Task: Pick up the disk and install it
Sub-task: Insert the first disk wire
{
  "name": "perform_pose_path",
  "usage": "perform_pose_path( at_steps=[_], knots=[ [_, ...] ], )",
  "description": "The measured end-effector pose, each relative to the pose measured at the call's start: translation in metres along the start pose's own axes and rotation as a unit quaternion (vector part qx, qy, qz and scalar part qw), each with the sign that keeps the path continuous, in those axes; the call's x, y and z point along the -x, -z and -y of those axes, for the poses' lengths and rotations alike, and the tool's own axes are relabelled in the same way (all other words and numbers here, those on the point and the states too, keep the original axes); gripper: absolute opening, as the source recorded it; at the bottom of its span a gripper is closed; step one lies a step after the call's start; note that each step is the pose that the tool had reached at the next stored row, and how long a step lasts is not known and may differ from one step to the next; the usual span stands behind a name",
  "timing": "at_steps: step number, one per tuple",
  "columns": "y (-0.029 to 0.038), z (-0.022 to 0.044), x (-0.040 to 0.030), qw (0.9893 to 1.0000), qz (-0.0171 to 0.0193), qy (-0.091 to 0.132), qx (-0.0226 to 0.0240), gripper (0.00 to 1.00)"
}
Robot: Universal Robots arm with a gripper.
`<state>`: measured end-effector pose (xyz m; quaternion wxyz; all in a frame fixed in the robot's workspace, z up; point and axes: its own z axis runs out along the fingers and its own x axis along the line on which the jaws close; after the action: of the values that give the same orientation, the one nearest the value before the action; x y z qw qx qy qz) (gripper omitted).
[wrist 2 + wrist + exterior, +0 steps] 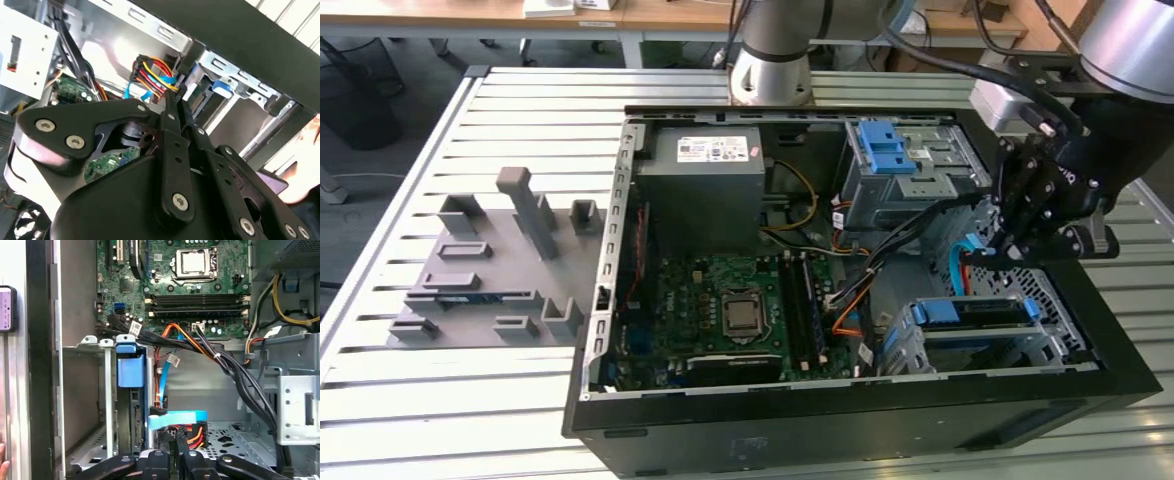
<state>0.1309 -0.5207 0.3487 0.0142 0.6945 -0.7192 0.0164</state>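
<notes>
At the right of the exterior view, my gripper (1023,248) hung inside the open computer case (720,425), just above the drive cage (1067,345). Its fingers (181,450) looked pressed together on nothing. Below it the disk (970,312) sat in that cage, blue rail frame uppermost. I judged it rigid, fairly heavy, smooth and shock-sensitive, best taken by its frame edges, clear of the cables (195,347)

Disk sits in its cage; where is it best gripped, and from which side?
Probably the blue rail frame at the disk's exposed end, coming from the case's open side; the metal cage walls cover its flat faces.
</notes>
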Motion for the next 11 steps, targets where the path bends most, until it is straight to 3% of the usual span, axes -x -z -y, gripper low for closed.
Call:
perform_pose_path(
  at_steps=[6, 8, 11],
  knots=[
    [-0.0065, -0.0037, -0.0168, 1.0000, 0.0053, 0.000, -0.0005, 0.17],
    [-0.0078, -0.0038, -0.0181, 1.0000, 0.0081, 0.000, -0.0007, 0.17],
    [-0.0082, -0.0045, -0.0183, 1.0000, 0.0087, 0.000, -0.0007, 0.17]
  ],
)
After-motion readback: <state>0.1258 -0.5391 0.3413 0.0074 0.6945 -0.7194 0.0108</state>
